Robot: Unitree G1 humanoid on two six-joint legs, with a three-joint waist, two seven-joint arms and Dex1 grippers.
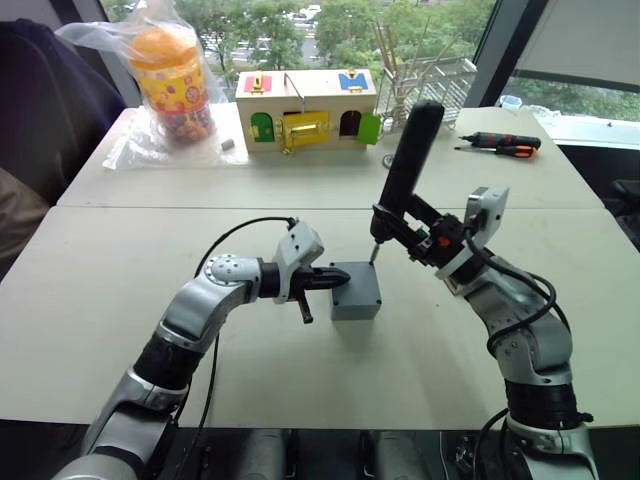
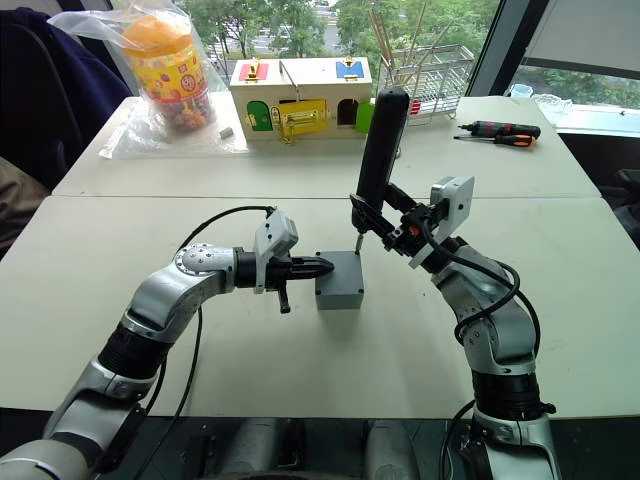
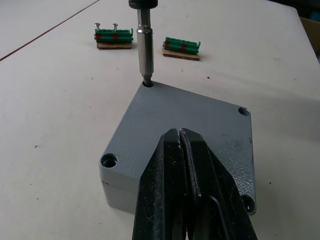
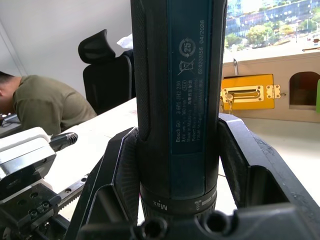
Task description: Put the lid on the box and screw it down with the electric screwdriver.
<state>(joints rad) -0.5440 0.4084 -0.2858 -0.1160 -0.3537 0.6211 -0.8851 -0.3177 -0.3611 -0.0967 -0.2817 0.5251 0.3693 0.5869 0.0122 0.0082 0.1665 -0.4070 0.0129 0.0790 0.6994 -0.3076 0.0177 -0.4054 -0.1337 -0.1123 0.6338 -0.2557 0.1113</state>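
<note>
We find the lid already seated on the box, which stands near the middle of the pale surface, at about twelve o'clock from our chest. Our left end effector, its two fingers pressed together with nothing between them, bears down on the lid from nine o'clock. Our right end effector is clamped round the electric screwdriver, held nearly upright, its metal bit resting in the corner hole at the box's far side. We judge the lidding done and the screwing under way at this first corner; the other three corner holes look dark and empty, though we cannot tell whether screws sit in them. Room is generous: the box stands well clear of every edge, two green terminal blocks lie apart to its right, and the wooden box with coloured doors and hand screwdriver stay far off at twelve and two o'clock.
</note>
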